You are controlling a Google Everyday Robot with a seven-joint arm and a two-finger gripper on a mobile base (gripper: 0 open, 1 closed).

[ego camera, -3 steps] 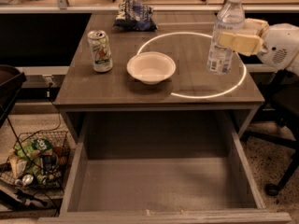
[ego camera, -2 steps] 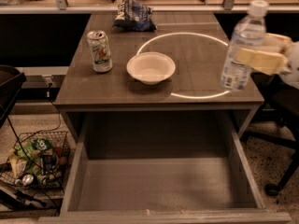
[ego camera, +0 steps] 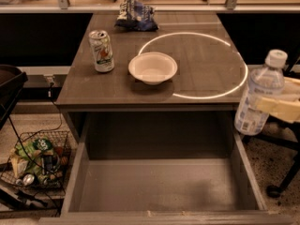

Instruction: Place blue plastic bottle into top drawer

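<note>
The blue plastic bottle (ego camera: 260, 93), clear with a white cap and a pale label, is held upright in the air at the right, just outside the open drawer's right wall. My gripper (ego camera: 276, 107) comes in from the right edge and is shut on the bottle's lower body, its pale fingers (ego camera: 281, 109) across the label. The top drawer (ego camera: 157, 184) is pulled out below the grey table (ego camera: 197, 64); its flat bottom is bare. The bottle hangs above the level of the drawer's rim.
On the table stand a green-and-white soda can (ego camera: 102, 50), a white bowl (ego camera: 153, 67) and a dark chip bag (ego camera: 136, 15). A wire basket of rubbish (ego camera: 35, 163) sits on the floor at the left. A chair base (ego camera: 281, 182) is at the right.
My gripper has carried the bottle off the table's right side, forward and down, to beside the drawer's right wall. Nothing else has moved.
</note>
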